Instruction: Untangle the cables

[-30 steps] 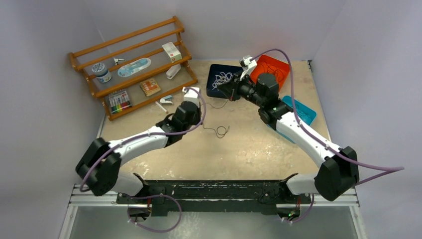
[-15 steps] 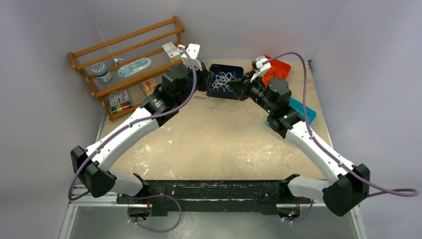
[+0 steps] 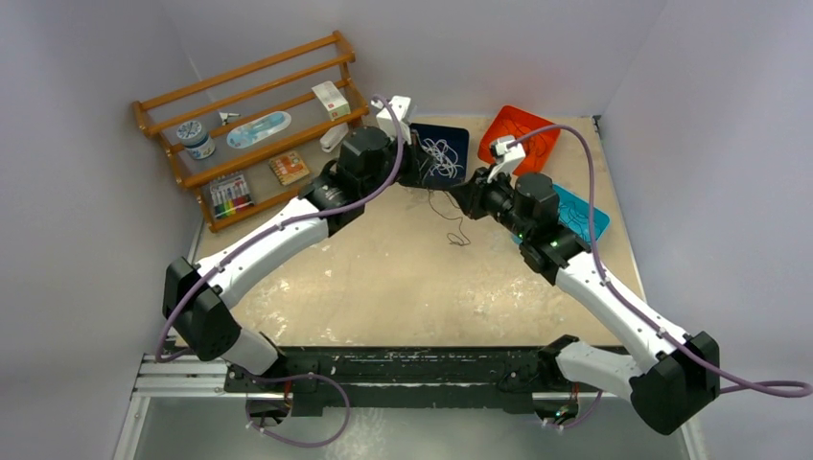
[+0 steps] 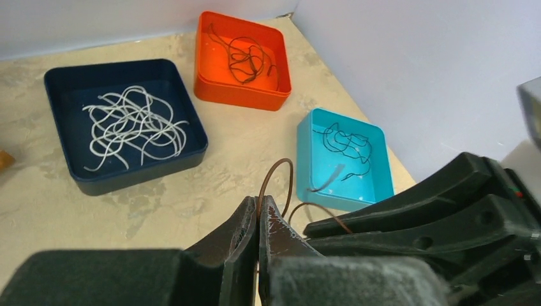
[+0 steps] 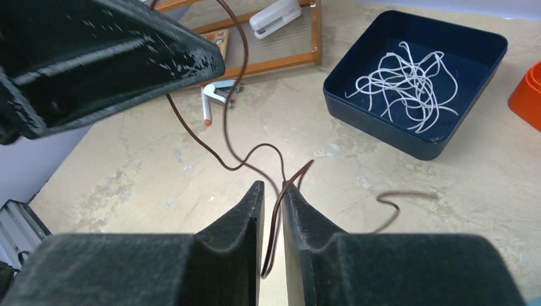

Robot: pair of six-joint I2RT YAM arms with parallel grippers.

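A thin brown cable (image 3: 451,218) hangs between my two grippers, in front of the navy tray (image 3: 458,129). My left gripper (image 3: 419,172) is shut on one loop of it; in the left wrist view the cable (image 4: 281,169) arches up out of the closed tips (image 4: 258,207). My right gripper (image 3: 458,196) faces it closely. In the right wrist view the cable (image 5: 239,162) runs down through the narrow gap of the right gripper (image 5: 273,191), against one finger, with the jaws slightly apart. White cables (image 4: 131,127) lie loose in the navy tray (image 4: 127,64).
An orange tray (image 3: 522,134) holds a dark cable. A teal tray (image 3: 585,213) holds another and lies partly under the right arm. A wooden shelf (image 3: 259,125) with small items stands at the back left. A stapler (image 5: 275,16) lies on the shelf.
My left arm swung from mid-table up to the navy tray with the brown cable. My right gripper drew back from the tray; the cable now hangs between both.
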